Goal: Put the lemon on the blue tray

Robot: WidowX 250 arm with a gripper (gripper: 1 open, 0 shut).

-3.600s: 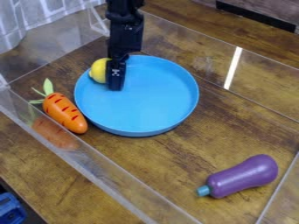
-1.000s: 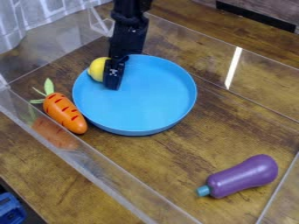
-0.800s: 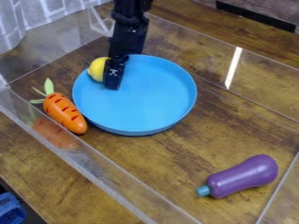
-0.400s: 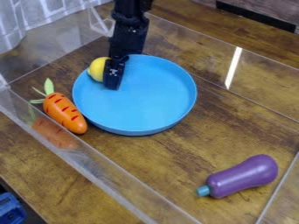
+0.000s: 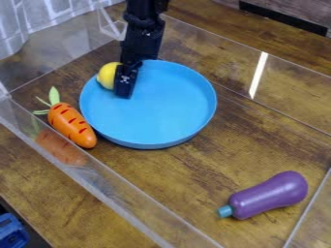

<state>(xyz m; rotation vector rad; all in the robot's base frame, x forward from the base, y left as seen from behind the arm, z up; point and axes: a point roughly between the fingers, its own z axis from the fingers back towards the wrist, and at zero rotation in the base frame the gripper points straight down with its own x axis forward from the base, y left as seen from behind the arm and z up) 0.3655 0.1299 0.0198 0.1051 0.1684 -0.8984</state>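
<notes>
Lemon (image 5: 111,74) at the blue tray's (image 5: 168,116) far-left rim, gripper (image 5: 126,85) around it.

Jaws stand wide, pointing steeply down, with the yellow fruit beside the near finger and apparently not clamped. It looks to sit at the rim, so lifting off carelessly could nudge it outward toward the carrot (image 5: 69,123). An eggplant (image 5: 265,197) lies well apart, near-right of the tray.
</notes>
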